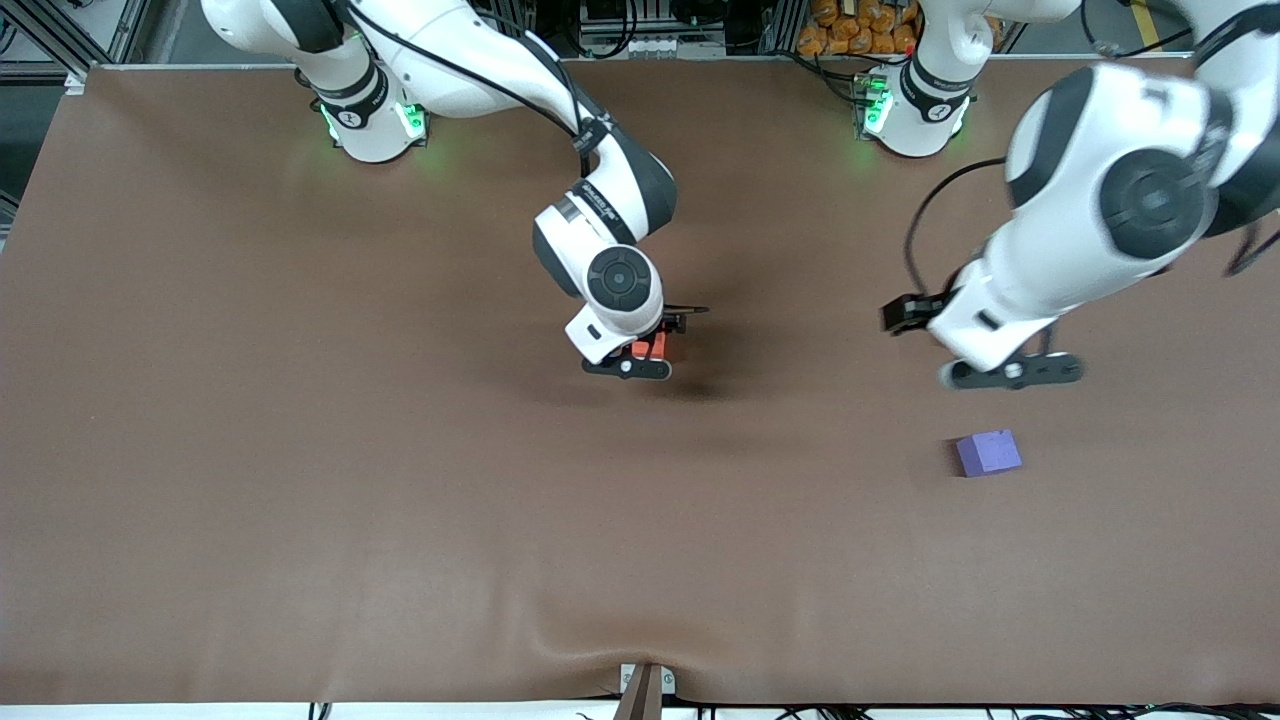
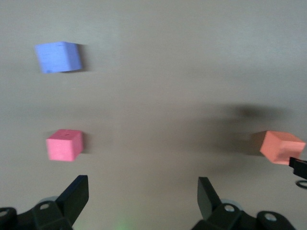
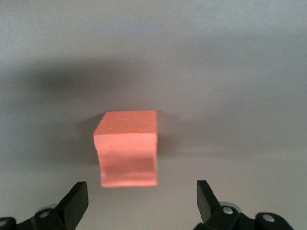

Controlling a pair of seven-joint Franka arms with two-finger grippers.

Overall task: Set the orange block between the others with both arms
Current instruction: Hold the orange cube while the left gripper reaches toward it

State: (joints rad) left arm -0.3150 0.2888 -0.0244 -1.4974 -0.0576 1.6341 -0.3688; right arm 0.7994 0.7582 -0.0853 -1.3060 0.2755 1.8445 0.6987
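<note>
The orange block lies on the table near its middle, free of my right gripper, whose fingers stand open just above and beside it. In the front view the orange block shows partly under the right gripper. The purple-blue block sits toward the left arm's end. My left gripper hovers over the table beside it, open and empty. In the left wrist view the left gripper looks over the pinkish-red block, the purple-blue block and the orange block. The left arm hides the pinkish-red block in the front view.
The brown table cover spreads wide around the blocks. Both arm bases stand with green lights along the edge farthest from the front camera. A small bracket sits at the edge nearest that camera.
</note>
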